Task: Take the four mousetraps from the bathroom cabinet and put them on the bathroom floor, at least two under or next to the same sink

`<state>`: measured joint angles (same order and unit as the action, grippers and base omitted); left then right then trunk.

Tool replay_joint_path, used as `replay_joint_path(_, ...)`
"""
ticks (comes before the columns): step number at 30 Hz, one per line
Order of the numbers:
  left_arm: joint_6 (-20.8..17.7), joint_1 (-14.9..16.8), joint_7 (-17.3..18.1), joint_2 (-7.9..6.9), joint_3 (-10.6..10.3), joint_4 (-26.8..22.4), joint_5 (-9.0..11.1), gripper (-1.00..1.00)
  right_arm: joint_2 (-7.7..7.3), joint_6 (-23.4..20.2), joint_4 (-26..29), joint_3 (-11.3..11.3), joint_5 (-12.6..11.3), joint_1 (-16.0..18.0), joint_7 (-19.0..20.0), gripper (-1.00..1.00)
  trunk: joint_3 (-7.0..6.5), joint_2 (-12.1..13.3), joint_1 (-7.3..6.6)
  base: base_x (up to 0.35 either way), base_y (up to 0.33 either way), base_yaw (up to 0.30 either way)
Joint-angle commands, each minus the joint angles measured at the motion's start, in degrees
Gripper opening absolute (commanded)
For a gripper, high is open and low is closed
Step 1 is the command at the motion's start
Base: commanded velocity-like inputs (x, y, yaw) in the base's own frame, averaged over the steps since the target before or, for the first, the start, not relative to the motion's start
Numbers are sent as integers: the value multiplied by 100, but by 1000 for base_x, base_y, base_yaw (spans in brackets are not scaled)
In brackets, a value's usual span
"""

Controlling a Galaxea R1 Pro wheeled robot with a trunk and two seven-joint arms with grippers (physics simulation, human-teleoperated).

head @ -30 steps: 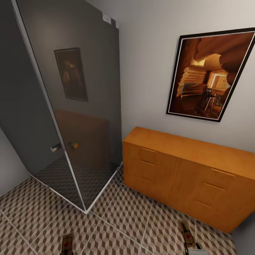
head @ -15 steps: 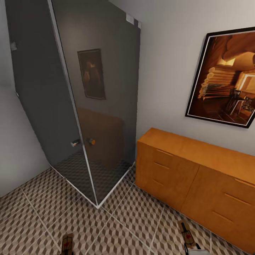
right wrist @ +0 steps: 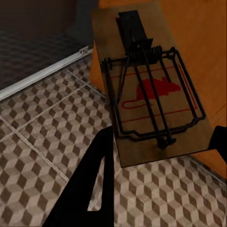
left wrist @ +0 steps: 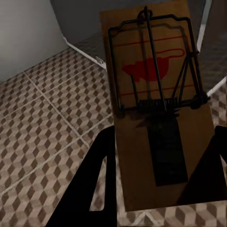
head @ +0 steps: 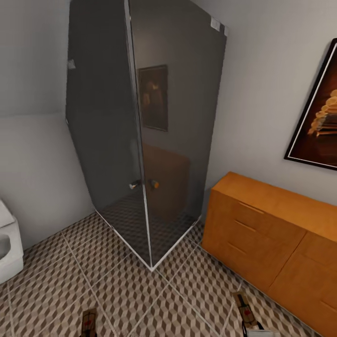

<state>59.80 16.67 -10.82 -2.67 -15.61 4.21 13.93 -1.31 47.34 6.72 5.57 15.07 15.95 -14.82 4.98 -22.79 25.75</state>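
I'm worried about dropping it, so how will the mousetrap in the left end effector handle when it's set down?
The mousetrap looks like a flat, stiff wooden board, so it likely lies flat without rolling. It seems light for its size. Its raised wire frame may snag, so the left end effector should probably release gently.

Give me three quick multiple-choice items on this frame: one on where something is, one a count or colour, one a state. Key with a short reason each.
1. Where does the orange cabinet stand?
A. inside the shower
B. against the wall, beside the glass shower enclosure
C. under the framed picture's left edge only, on a shelf

2. How many mousetraps show in the head view?
A. one
B. two
C. four

3. What is the left gripper doing?
A. shut on a mousetrap
B. open, holding nothing
C. resting on the floor

Key: 1 B, the cabinet sits on the tiled floor right next to the enclosure. 2 B, the left mousetrap and the right mousetrap show at the bottom edge. 3 A, dark fingers flank the board, held above the tiles.
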Motion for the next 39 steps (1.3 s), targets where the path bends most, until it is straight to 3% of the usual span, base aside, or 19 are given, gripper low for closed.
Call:
replay_joint_path(1,20,11,-52,3,-47,18,8,-100,7,21,-4,49,48,4,-4,-100,13,-13,4,0,243,289)
replay_joint_path(8,20,12,-52,11,-47,18,6,-100,17,21,-4,49,48,4,-4,-100,13,-13,4,0,144,289)
replay_joint_path(39,20,11,-52,12,-49,19,8,-100,17,21,-4,49,53,4,-4,-100,13,-13,4,0,3,289)
